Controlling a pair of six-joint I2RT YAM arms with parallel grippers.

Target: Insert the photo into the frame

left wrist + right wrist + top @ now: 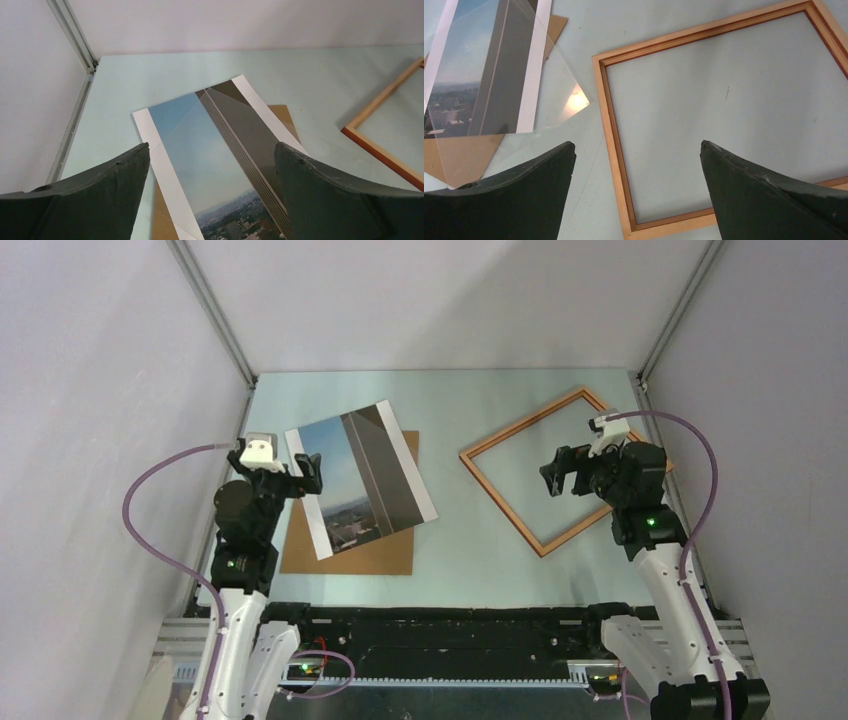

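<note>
The photo (360,478), blue sky with a dark grey tower and white side borders, lies face up and askew on the table at the left. It also shows in the left wrist view (215,160) and the right wrist view (484,75). The orange-brown wooden frame (502,502) lies flat and empty at the right, turned like a diamond; it shows in the right wrist view (610,130) and in the left wrist view (380,155). My left gripper (305,475) hovers open over the photo's left edge (211,145). My right gripper (555,472) hovers open above the frame's left part (638,145).
A flat brown backing board (350,555) lies under the photo (454,155). A clear sheet (559,105) with a glare spot lies over the photo's right side and the table. Grey walls and metal posts close in the pale green table (480,560).
</note>
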